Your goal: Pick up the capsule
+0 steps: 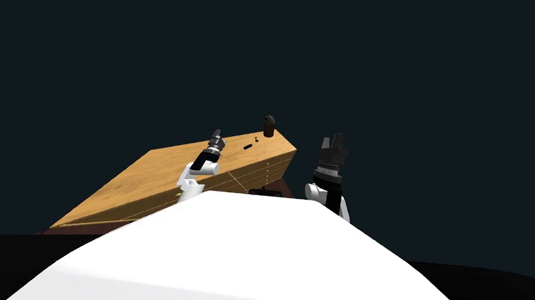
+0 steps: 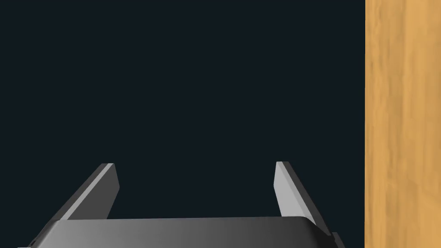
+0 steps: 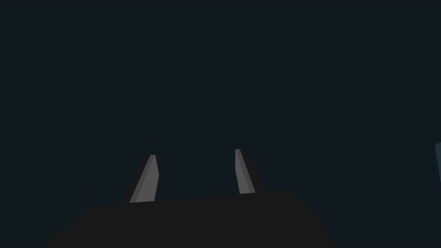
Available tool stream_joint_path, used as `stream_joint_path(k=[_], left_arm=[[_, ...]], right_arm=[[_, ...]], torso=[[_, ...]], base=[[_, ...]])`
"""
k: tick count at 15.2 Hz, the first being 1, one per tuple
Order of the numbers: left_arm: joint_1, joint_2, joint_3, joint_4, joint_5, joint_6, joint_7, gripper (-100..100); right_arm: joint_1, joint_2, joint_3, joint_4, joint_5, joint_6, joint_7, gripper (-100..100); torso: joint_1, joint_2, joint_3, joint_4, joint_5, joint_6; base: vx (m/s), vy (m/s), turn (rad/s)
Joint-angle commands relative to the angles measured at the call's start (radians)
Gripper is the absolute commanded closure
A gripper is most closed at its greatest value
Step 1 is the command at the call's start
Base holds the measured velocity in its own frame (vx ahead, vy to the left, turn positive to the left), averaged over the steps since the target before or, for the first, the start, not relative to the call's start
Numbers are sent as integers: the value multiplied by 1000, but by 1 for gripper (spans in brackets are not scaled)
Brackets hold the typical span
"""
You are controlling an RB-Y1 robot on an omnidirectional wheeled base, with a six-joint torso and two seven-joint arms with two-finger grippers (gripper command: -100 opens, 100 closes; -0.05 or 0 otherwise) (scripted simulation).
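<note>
wooden unit (image 1: 157, 175): orange-brown wood-grain top; front face divided by thin lines.
wood-grain strip (image 2: 402, 125): flat orange-brown surface just beside one finger of the left gripper, seen in the left wrist view.
domed object (image 1: 269, 126): dark, upright, rounded top; stands at the far corner of the wooden unit, beyond the capsule.
small item (image 1: 256, 139): dark speck on the top, between the domed object and the capsule; too small to identify.
capsule (image 1: 248, 146): small, dark, elongated; lies flat on the top of the wooden unit, apart from the other two items.
left gripper (image 1: 216, 131) (image 2: 194, 163): near the capsule, on the side away from the domed object; fingers spread wide, released, nothing between them.
right gripper (image 1: 333, 139) (image 3: 194, 153): raised off the end of the wooden unit, well apart from the capsule; fingers parted, grasping nothing.
background: plain dark area around the unit.
</note>
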Motion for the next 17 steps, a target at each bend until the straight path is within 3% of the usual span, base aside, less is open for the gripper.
stream_joint_path(k=[1, 2, 4, 5, 7, 8, 10, 11, 13, 14, 16, 17], left_arm=[[-25, 7, 10, 24, 9, 47, 19, -100], [-58, 17, 24, 54, 23, 72, 43, -100], [-58, 17, 24, 54, 23, 100, 43, -100], [-92, 27, 39, 85, 38, 128, 68, -100], [-92, 27, 39, 85, 38, 154, 68, -100], [-126, 36, 54, 116, 52, 188, 93, -100], [-126, 36, 54, 116, 52, 208, 93, -100], [-160, 45, 69, 147, 67, 236, 118, -100], [-160, 45, 69, 147, 67, 263, 118, -100], [-194, 53, 84, 179, 82, 299, 143, -100], [-194, 53, 84, 179, 82, 317, 143, -100], [-228, 60, 99, 210, 96, 356, 168, -100]], right_arm=[[0, 0, 0, 0, 0, 0, 0, 0], [0, 0, 0, 0, 0, 0, 0, 0], [0, 0, 0, 0, 0, 0, 0, 0], [0, 0, 0, 0, 0, 0, 0, 0], [0, 0, 0, 0, 0, 0, 0, 0], [0, 0, 0, 0, 0, 0, 0, 0], [0, 0, 0, 0, 0, 0, 0, 0], [0, 0, 0, 0, 0, 0, 0, 0], [0, 0, 0, 0, 0, 0, 0, 0], [0, 0, 0, 0, 0, 0, 0, 0], [0, 0, 0, 0, 0, 0, 0, 0], [0, 0, 0, 0, 0, 0, 0, 0]], torso=[[0, 0, 0, 0, 0, 0], [0, 0, 0, 0, 0, 0], [0, 0, 0, 0, 0, 0], [0, 0, 0, 0, 0, 0], [0, 0, 0, 0, 0, 0], [0, 0, 0, 0, 0, 0], [0, 0, 0, 0, 0, 0], [0, 0, 0, 0, 0, 0], [0, 0, 0, 0, 0, 0], [0, 0, 0, 0, 0, -1], [0, 0, 0, 0, 0, 0], [0, 0, 0, 0, 0, 0]], base=[[-7, -1, -107], [-8, -3, -141], [-6, 0, -73], [-5, -3, -80], [-5, -1, -82], [-5, -4, -115], [-5, 0, -78], [-6, -2, -82], [-5, -1, -80], [-5, -3, -93], [-5, -1, -76], [-4, -3, -115]])
